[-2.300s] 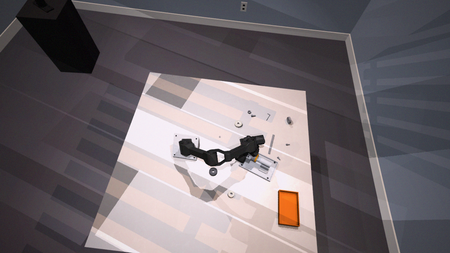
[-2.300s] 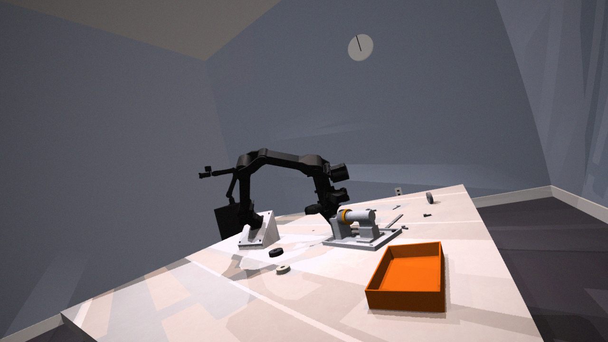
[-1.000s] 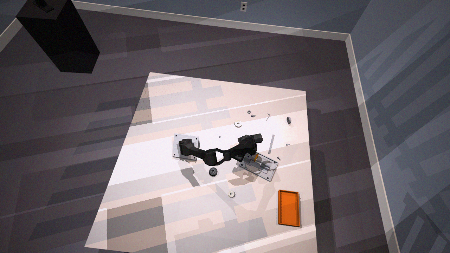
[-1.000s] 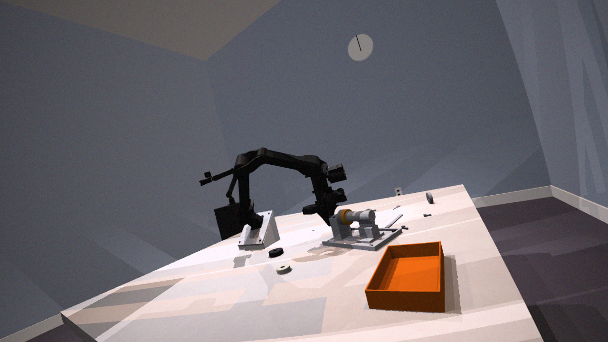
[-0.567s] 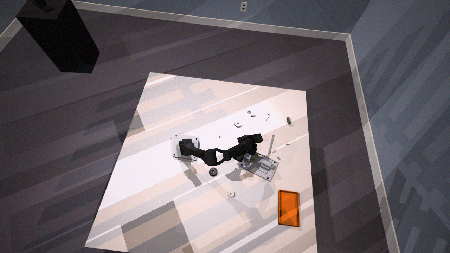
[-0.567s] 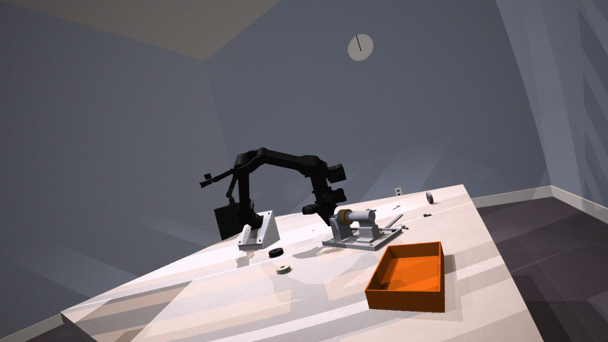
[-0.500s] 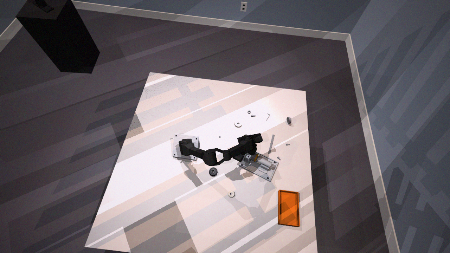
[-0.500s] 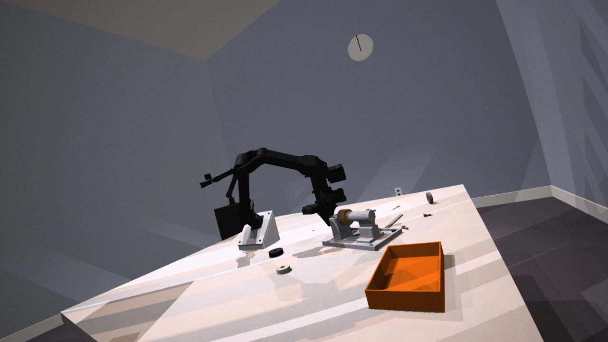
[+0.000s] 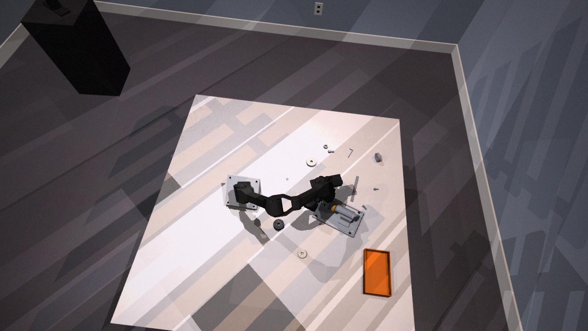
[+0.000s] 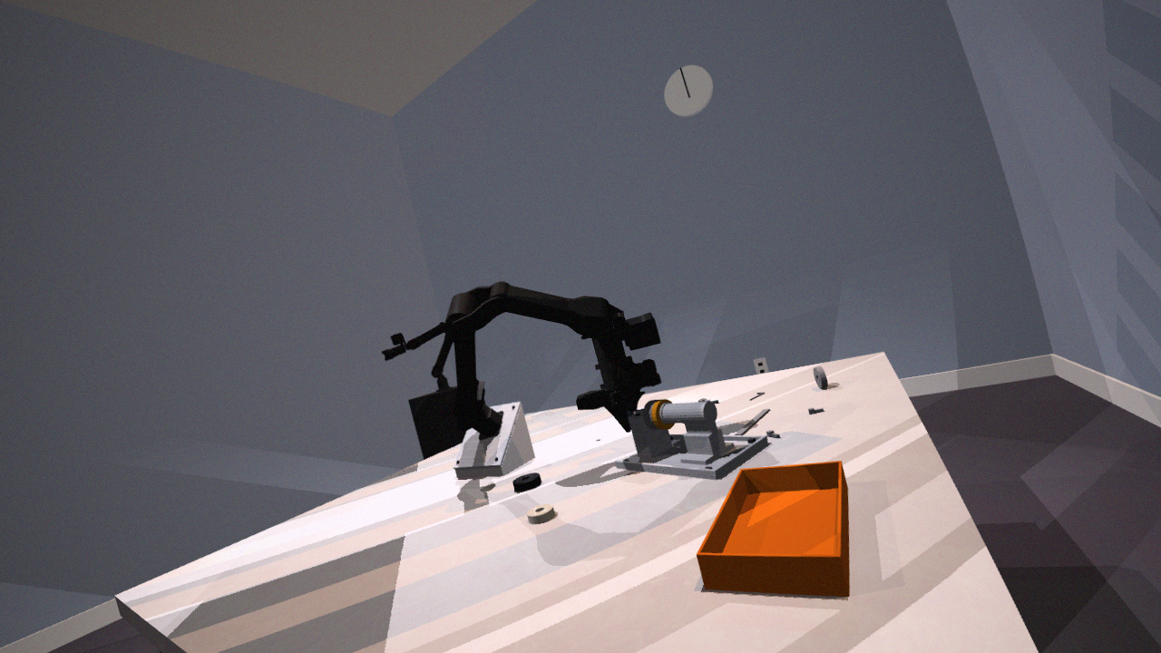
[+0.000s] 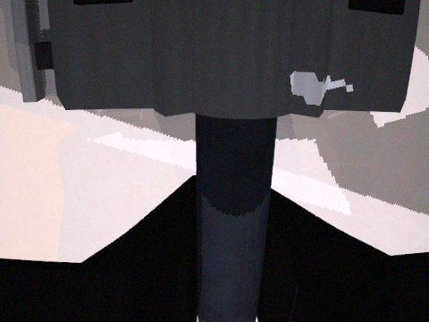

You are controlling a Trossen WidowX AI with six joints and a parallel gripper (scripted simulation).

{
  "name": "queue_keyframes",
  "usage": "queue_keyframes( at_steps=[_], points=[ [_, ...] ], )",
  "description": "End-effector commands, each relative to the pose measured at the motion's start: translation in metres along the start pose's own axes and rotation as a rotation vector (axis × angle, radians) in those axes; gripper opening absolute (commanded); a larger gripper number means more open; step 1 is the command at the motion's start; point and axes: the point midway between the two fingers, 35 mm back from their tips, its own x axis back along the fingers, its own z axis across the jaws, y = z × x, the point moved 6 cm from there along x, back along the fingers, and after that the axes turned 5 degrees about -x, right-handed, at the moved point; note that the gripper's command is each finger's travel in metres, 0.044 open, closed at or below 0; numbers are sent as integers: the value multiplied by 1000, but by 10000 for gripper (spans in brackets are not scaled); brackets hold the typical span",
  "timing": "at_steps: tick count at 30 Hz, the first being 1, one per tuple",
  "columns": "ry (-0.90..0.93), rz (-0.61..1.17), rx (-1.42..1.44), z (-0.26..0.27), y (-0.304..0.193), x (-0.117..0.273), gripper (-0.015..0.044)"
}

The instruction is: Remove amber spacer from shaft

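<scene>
The dark shaft (image 11: 232, 264) runs out of the grey housing block (image 11: 241, 67) (image 10: 650, 443) in the wrist view. My gripper (image 11: 221, 189) (image 10: 627, 423) is shut on the shaft, with its black fingers against both sides, at the block's side facing the arm base. The amber spacer (image 9: 333, 208) (image 10: 658, 414) is still up at shaft height on the block's other side, between it and a grey cylinder (image 9: 346, 212) (image 10: 692, 412) on a second support. A pale section shows beside the amber one. The shaft inside these parts is hidden.
The fixture stands on a grey base plate (image 9: 335, 226) (image 10: 673, 470). An orange tray (image 9: 376, 273) (image 10: 783, 520) is nearby. A black ring (image 9: 274, 225) (image 10: 522, 487), two cream rings (image 9: 307, 163) (image 9: 299, 254), a grey bar (image 9: 354, 189) and small hardware lie around.
</scene>
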Motion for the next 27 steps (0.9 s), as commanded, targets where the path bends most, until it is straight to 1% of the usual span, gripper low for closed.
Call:
queue_keyframes(
  at_steps=[1, 27],
  points=[
    [0, 2, -1, 0, -2, 0, 0],
    [1, 2, -1, 0, -5, 0, 0]
  ],
)
